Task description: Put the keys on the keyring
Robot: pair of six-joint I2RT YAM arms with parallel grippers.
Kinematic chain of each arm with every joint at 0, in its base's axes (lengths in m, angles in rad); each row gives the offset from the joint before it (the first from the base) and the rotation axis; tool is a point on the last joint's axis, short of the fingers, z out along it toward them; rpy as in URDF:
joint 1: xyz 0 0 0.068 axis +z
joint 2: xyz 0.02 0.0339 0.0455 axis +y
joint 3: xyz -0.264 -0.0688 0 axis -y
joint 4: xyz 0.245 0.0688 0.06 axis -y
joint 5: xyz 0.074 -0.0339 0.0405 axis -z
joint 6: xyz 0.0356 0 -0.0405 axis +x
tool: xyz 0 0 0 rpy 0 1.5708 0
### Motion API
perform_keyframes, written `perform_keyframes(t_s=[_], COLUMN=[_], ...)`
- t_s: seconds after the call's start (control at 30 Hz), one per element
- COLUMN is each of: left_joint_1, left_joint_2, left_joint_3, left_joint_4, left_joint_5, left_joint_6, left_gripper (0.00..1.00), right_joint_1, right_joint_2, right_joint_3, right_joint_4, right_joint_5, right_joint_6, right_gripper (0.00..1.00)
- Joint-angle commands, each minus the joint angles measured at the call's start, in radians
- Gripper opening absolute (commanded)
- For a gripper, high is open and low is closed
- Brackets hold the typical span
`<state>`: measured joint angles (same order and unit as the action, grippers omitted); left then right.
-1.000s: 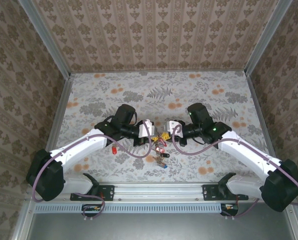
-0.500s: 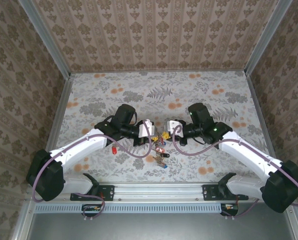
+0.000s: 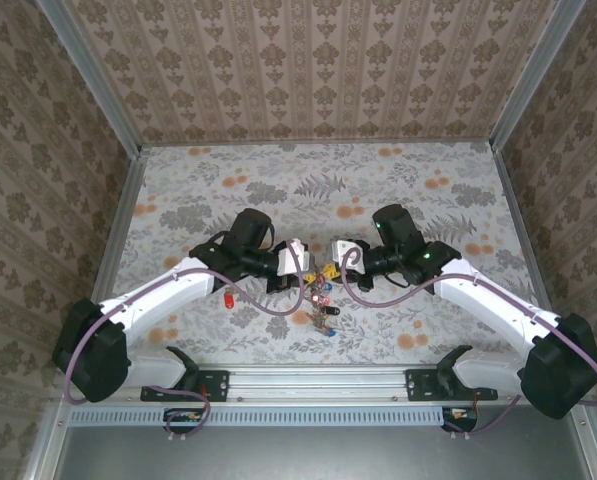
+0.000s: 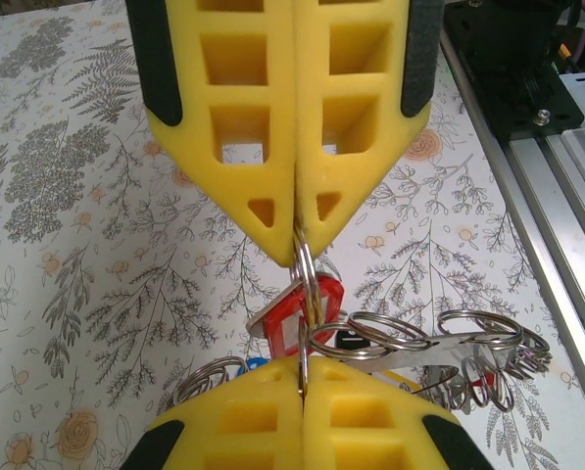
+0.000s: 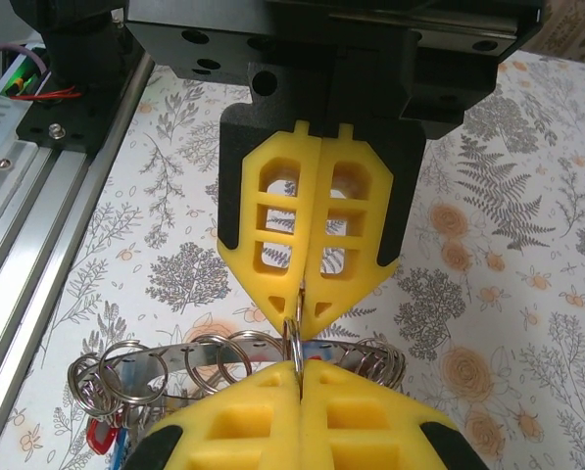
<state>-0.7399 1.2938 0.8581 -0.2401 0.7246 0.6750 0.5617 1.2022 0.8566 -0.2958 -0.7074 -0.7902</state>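
Left wrist view: caught 2 linked thin silver wire split rings [image 4: 308,294] edge-on between yellow-fingered left gripper [image 4: 302,377] and right gripper [image 5: 300,370], each pressed together on one, tips facing, equally near.

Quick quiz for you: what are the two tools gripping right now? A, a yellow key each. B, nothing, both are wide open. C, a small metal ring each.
C: in the left wrist view the left tool and the right tool are each shut on a small metal ring, the two linked, with a red tag hanging on them.
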Motion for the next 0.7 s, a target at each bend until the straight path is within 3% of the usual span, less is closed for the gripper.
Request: perform_keyframes(t_s=[0.0, 0.43, 0.67], left_joint_1=[-0.002, 0.007, 0.007], left_joint_2=[-0.031, -0.034, -0.036], left_joint_3=[0.047, 0.043, 0.043], left_joint_4=[0.036, 0.062, 0.077], left_joint_5=[0.05, 0.07, 0.07], left_joint_6=[0.01, -0.008, -0.006], left_gripper=[0.0, 0.0, 0.0], right_joint_1=[0.017, 0.033, 0.075], right_joint_2=[0.018, 0.031, 0.096], right_joint_3=[0.033, 0.038, 0.097], right_joint_4=[-0.025, -0.042, -0.103], right_joint_5=[-0.028, 0.026, 0.142], right_joint_6=[-0.026, -0.038, -0.027], right_gripper=[0.0, 0.0, 0.0])
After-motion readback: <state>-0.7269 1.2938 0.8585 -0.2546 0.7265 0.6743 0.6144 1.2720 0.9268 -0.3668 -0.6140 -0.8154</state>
